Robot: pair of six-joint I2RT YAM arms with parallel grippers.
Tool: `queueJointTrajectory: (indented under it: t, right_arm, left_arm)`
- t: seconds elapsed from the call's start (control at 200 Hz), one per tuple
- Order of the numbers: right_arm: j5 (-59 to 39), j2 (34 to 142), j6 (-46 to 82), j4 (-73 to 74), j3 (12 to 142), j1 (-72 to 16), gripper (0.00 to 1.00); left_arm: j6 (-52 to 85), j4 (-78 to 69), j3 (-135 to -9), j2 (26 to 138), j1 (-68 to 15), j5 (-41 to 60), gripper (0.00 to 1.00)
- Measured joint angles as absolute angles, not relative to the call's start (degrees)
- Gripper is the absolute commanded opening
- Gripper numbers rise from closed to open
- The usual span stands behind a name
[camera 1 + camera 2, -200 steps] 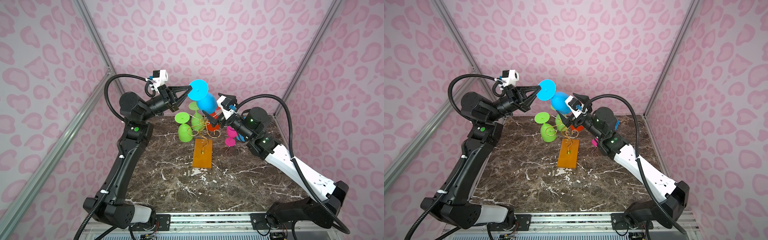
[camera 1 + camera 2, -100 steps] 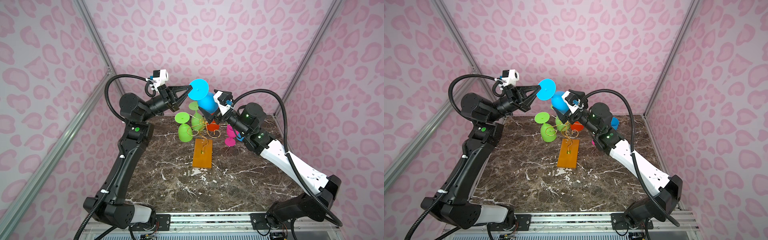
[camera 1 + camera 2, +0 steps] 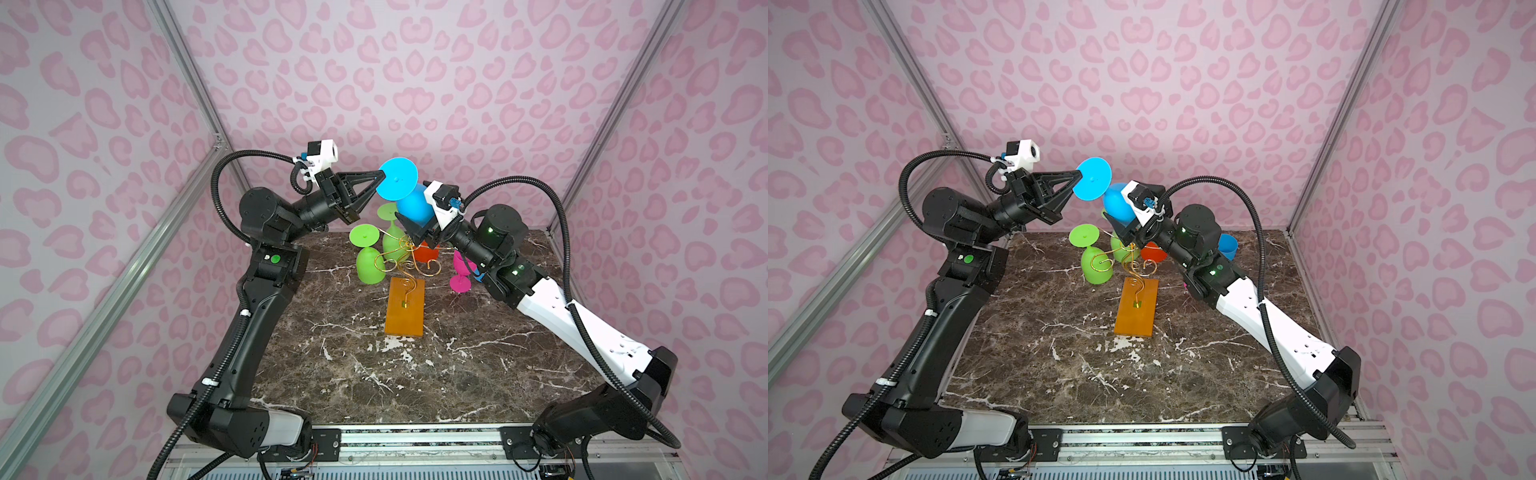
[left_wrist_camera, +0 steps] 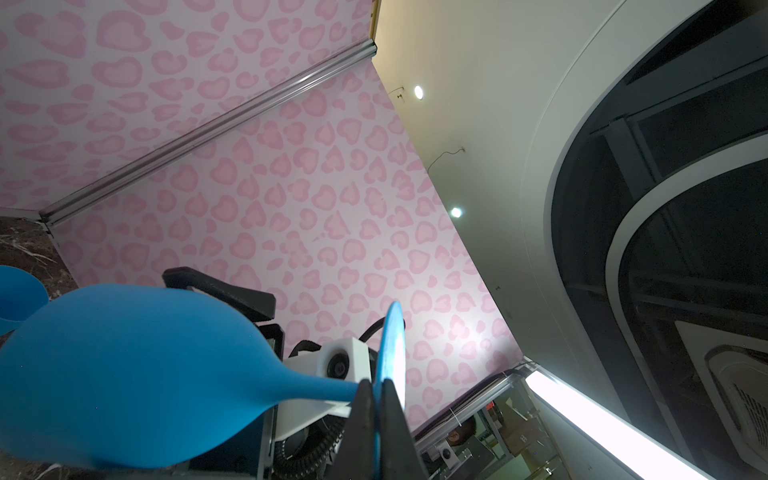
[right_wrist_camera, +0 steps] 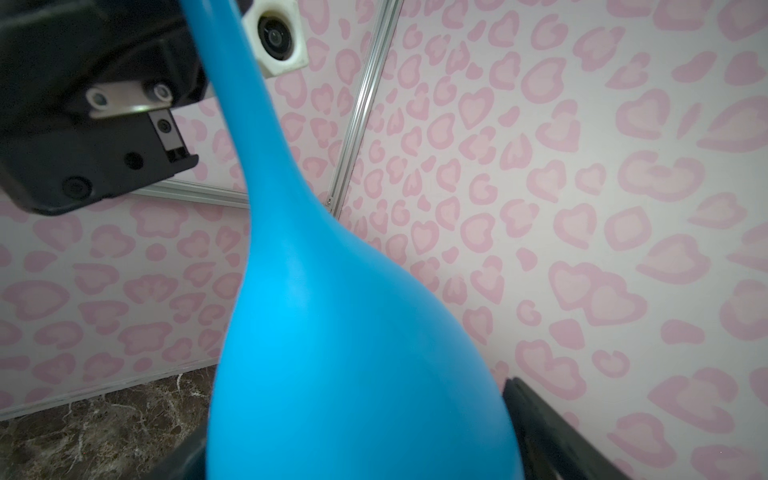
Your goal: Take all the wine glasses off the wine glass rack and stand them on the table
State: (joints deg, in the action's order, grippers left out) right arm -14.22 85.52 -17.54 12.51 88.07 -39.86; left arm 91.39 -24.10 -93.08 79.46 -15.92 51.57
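The left claw is pinching the wine glass by its foot, clear above the rack. The right claw is surrounding the bowl, grip unclear. Setting it down is remaining.

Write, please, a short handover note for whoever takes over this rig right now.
Left gripper: shut on the foot rim of the blue wine glass.
Right gripper: jaws straddle the glass's bowl; a firm grip cannot be confirmed.
Glass: in the air above the wine glass rack, foot uppermost and tilted, apparently clear of the wire arms.
Done: blue glass lifted off the rack.
Left: probably pass it to the right gripper or set it on the marble table. Two green glasses hang on the rack.
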Motion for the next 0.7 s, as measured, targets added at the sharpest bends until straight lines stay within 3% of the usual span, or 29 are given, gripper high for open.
queueJointTrajectory:
  t: [0.345, 0.555, 0.7]
  right_arm:
    - [-14.6, 85.2, -16.6, 11.7, 88.1, -39.9, 0.79]
    - [-13.0, 84.6, -13.8, 8.1, 89.7, -39.7, 0.74]
    - [-10.8, 82.8, -10.9, 4.3, 92.0, -39.2, 0.71]
  left_arm:
    - [91.9, -24.1, -93.0, 79.5, -16.0, 50.9, 0.04]
    - [91.8, -24.1, -92.7, 79.5, -16.0, 50.8, 0.33]
    - [90.6, -24.0, -92.0, 79.5, -16.0, 50.8, 0.43]
